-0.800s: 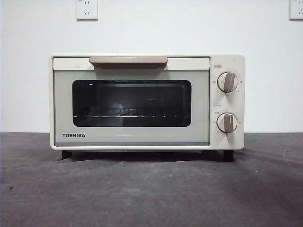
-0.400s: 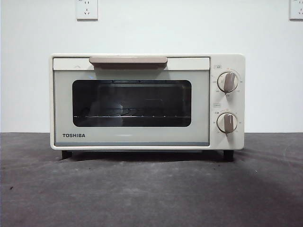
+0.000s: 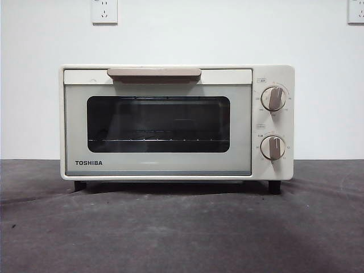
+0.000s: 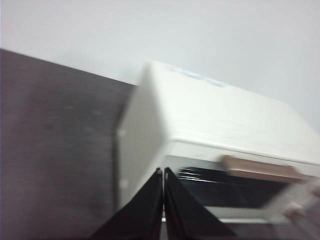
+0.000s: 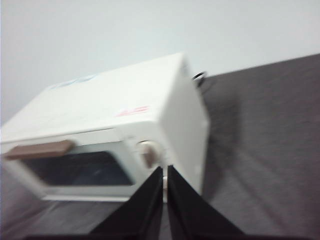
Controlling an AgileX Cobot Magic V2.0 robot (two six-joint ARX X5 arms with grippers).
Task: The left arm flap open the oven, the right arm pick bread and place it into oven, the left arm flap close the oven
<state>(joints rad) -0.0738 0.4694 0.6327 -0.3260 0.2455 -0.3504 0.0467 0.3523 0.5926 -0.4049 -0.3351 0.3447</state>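
Note:
The cream-white TOSHIBA oven [image 3: 176, 122] stands in the middle of the dark table with its door closed; its beige handle [image 3: 153, 73] runs along the door's top edge. Through the dark window I see only the wire rack. The bread is out of view. My left gripper [image 4: 163, 172] is shut and empty, raised off the oven's [image 4: 210, 145] left front corner. My right gripper [image 5: 165, 171] is shut and empty too, raised off the knob side of the oven [image 5: 115, 140]. Neither gripper shows in the front view.
Two beige knobs [image 3: 273, 98] sit on the oven's right panel. A white wall with sockets [image 3: 104, 11] stands behind. Dark tabletop [image 3: 182, 227] stretches in front of the oven and to both sides.
A small reflection on the oven window near the rack has gone. The oven has not moved.

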